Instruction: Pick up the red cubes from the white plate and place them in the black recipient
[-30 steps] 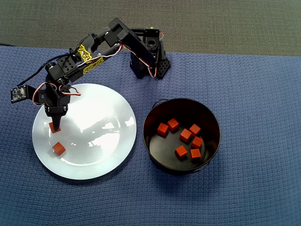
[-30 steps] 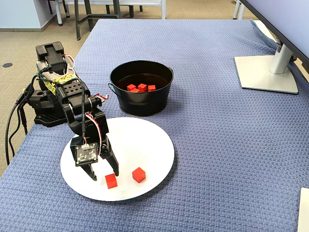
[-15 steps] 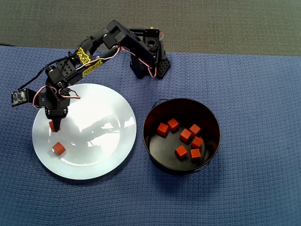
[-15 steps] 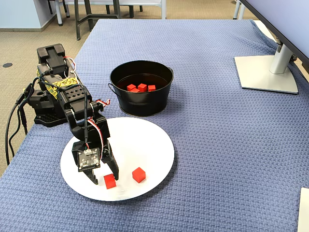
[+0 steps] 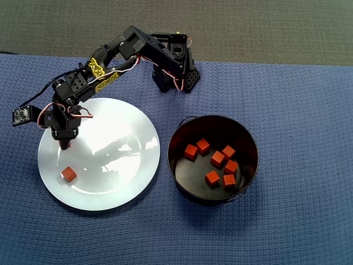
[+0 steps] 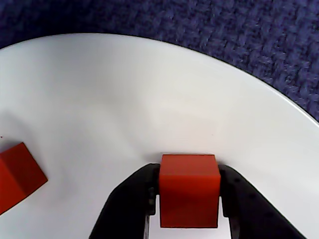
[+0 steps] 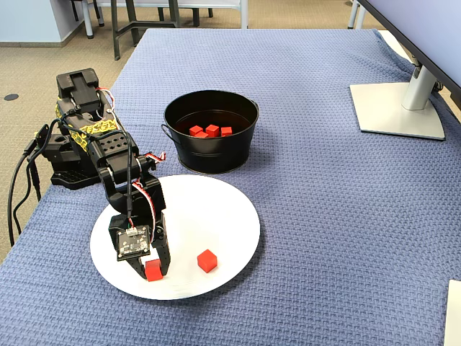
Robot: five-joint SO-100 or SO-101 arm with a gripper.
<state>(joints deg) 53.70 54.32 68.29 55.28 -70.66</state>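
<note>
The pincer [image 6: 189, 219] pinched one cube [image 6: 189, 191] low on the plate [image 6: 124, 99], gripped square for lifting; another cube [image 7: 207, 260] lay beside it, seven in the pot [image 5: 212, 160].

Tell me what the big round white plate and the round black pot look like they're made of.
The big round white plate looks like glazed ceramic, possibly melamine: glossy, with bright glare and the arm's reflection in the overhead view. The round black pot looks like painted or enamelled metal: thin straight walls, a sheen, a thin wire handle.
</note>
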